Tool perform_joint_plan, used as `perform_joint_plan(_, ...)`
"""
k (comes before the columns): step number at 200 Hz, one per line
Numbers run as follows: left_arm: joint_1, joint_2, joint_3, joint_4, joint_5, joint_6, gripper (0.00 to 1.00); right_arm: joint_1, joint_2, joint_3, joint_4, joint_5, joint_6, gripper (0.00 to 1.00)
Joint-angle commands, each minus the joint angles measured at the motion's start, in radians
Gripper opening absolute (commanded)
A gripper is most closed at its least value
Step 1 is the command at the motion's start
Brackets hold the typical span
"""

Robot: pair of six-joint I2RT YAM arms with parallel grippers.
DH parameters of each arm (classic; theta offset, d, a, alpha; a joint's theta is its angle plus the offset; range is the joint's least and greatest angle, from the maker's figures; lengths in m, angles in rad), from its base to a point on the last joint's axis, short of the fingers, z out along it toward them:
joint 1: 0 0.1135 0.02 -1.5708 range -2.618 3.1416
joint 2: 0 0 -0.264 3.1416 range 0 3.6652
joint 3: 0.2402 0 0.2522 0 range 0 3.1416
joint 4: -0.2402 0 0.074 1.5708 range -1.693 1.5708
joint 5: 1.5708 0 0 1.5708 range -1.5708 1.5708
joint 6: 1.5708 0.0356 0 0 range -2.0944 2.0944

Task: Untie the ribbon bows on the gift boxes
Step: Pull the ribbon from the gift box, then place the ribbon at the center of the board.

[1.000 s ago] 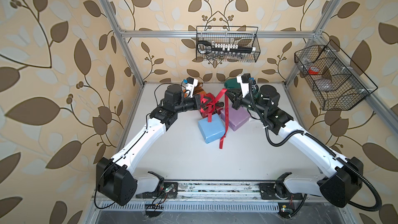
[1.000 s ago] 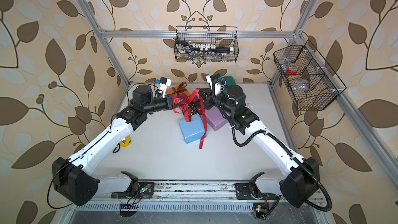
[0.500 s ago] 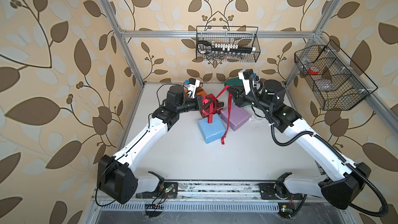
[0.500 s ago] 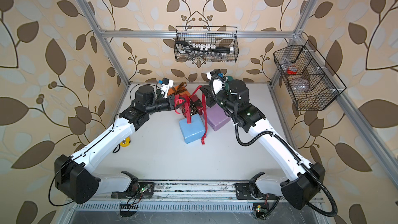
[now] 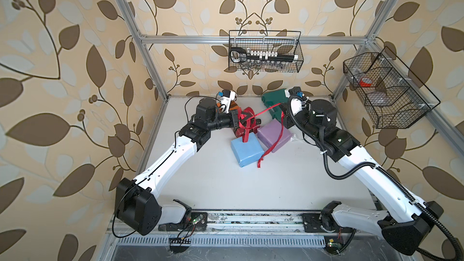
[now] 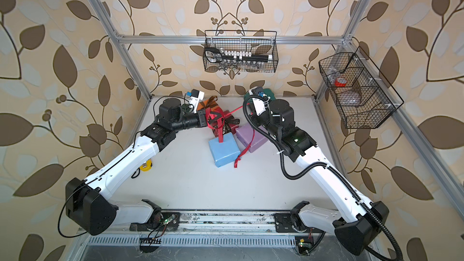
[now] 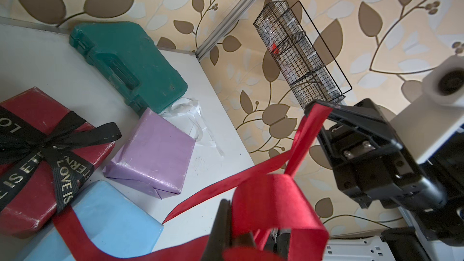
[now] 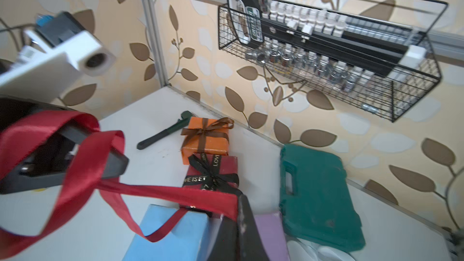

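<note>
The right end effector (image 5: pixel 283 108) has drawn back toward the green tool case (image 5: pixel 272 97) behind it, stretching the red ribbon (image 5: pixel 266 108) taut to the left end effector (image 5: pixel 237 121). Both are clamped shut on it, and it looks nearly untied. Open worktop (image 5: pixel 226 184) lies on the base side of both, the case lies too low to hinder further pulling, and the bare light blue box (image 5: pixel 247 150) sits just under the left one.

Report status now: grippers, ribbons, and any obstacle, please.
Left gripper and right gripper both shut on red ribbon, stretched between them. Black bow and brown bow not yet untied. Loose red tail drapes over lilac box.
</note>
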Motion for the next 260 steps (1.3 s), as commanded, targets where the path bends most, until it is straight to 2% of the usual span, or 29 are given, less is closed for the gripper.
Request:
perform_joint_plan(1, 0.006, 0.011, 0.022, -0.027, -0.009, 0.029, 0.00, -0.017, -0.059, 0.001, 0.065, 0.268, -0.060, 0.01)
perform_joint_plan(23, 0.005, 0.017, 0.023, -0.009, -0.004, 0.017, 0.00, -0.017, -0.063, 0.031, 0.104, 0.297, -0.123, 0.04)
perform_joint_plan(45, 0.005, 0.034, 0.058, 0.004, 0.010, 0.002, 0.00, -0.017, -0.042, 0.122, 0.124, 0.267, -0.171, 0.04)
perform_joint_plan(63, 0.004, 0.063, 0.145, -0.002, 0.033, 0.001, 0.00, -0.017, -0.023, 0.185, 0.127, 0.213, -0.179, 0.00)
perform_joint_plan(93, 0.004, 0.110, 0.305, -0.013, 0.060, -0.002, 0.00, -0.017, -0.015, 0.212, 0.117, 0.125, -0.160, 0.00)
perform_joint_plan(135, -0.051, 0.193, 0.479, 0.013, 0.113, -0.050, 0.00, -0.017, -0.030, 0.200, 0.117, 0.133, -0.153, 0.00)
perform_joint_plan(183, -0.146, 0.296, 0.701, -0.007, 0.140, -0.054, 0.00, -0.018, -0.082, 0.083, 0.106, 0.165, -0.123, 0.00)
perform_joint_plan(211, -0.187, 0.365, 0.802, -0.029, 0.166, -0.065, 0.00, -0.020, -0.139, -0.050, 0.062, 0.118, -0.027, 0.00)
perform_joint_plan(224, -0.202, 0.370, 0.790, -0.043, 0.156, -0.047, 0.00, -0.021, -0.172, -0.140, 0.060, 0.038, 0.029, 0.00)
perform_joint_plan(247, -0.203, 0.348, 0.677, -0.016, 0.128, -0.047, 0.00, -0.028, -0.185, -0.258, 0.039, -0.121, 0.125, 0.00)
perform_joint_plan(255, -0.203, 0.341, 0.642, -0.021, 0.113, -0.036, 0.00, -0.032, -0.178, -0.282, 0.028, -0.165, 0.151, 0.04)
perform_joint_plan(260, -0.204, 0.337, 0.624, -0.027, 0.106, -0.027, 0.00, -0.037, -0.170, -0.295, 0.023, -0.196, 0.165, 0.10)
